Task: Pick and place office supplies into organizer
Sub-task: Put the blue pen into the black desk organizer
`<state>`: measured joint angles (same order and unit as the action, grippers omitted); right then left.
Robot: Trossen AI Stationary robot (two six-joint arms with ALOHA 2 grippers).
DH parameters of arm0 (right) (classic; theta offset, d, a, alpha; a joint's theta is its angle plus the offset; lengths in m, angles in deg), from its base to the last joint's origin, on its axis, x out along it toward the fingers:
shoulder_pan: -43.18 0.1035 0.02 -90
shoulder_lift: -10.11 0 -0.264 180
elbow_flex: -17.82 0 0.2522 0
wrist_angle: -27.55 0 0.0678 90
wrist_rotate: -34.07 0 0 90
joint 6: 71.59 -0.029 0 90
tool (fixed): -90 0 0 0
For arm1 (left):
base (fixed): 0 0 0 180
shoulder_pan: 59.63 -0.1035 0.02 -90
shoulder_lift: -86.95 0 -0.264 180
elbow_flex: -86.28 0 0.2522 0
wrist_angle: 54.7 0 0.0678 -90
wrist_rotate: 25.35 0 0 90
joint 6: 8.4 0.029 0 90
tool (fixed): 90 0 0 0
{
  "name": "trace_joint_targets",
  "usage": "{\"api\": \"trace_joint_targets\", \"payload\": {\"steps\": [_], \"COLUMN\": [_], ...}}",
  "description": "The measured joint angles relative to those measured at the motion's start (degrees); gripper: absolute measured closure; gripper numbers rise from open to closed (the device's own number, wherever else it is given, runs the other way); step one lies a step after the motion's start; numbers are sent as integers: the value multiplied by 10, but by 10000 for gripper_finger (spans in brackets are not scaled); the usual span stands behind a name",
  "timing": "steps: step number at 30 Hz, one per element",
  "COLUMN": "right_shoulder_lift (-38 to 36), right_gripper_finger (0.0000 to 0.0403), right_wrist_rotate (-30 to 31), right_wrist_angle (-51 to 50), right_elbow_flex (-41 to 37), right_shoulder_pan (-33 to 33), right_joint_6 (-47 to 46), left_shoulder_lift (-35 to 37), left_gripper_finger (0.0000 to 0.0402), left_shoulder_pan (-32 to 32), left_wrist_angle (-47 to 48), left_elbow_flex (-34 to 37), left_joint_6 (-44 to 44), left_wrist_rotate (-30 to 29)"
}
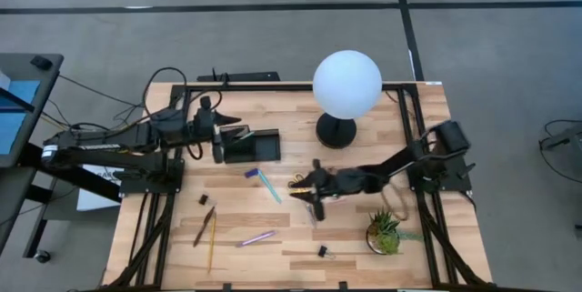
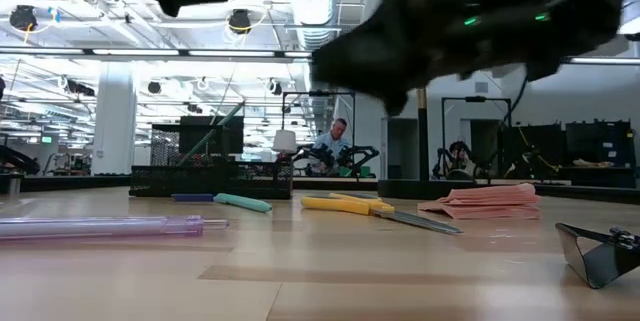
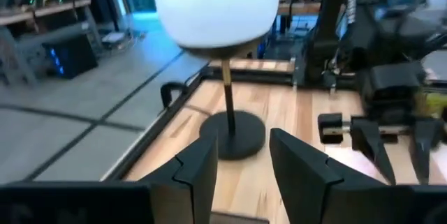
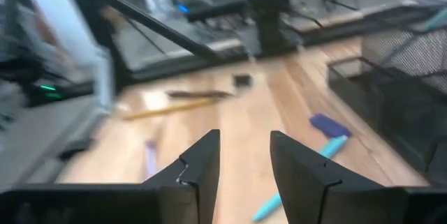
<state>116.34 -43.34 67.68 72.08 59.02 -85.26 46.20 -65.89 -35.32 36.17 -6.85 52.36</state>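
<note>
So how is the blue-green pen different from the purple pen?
The blue-green pen lies near the middle of the table, close to the black organizer; the purple pen lies farther from it, nearer the table's front edge. In the view from above the blue-green pen slants one way and the purple pen the other. The purple pen looks see-through in the low view; the blue-green one looks solid. Both lie flat on the table, and no gripper touches them.

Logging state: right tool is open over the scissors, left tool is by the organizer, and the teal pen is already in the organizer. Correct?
One thing is wrong: the teal pen is not in the organizer. The high view shows it lying on the table, between the organizer and the scissors. The rest stands: the right tool is open over the scissors, and the left tool is by the organizer.
</note>
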Motion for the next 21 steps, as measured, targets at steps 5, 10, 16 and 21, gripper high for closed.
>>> {"api": "trace_joint_targets", "payload": {"steps": [5, 10, 16, 21], "right_shoulder_lift": [59, 97, 151, 184], "right_gripper_finger": [286, 286, 289, 302], "right_wrist_rotate": [68, 121, 173, 213], "right_wrist_angle": [-142, -320, -354, -354], "right_elbow_flex": [107, 207, 280, 310], "right_shoulder_pan": [-2, 3, 21, 32], "right_joint_6": [-41, -112, -124, -133], "left_shoulder_lift": [-6, -6, -6, -6], "left_gripper_finger": [276, 276, 276, 276], "left_shoulder_pan": [7, 11, 11, 11], "left_wrist_angle": [26, 38, 45, 45], "left_elbow_flex": [0, 0, 0, 0], "left_joint_6": [-21, -22, -22, -22], "left_wrist_rotate": [-4, -4, -4, -4]}}
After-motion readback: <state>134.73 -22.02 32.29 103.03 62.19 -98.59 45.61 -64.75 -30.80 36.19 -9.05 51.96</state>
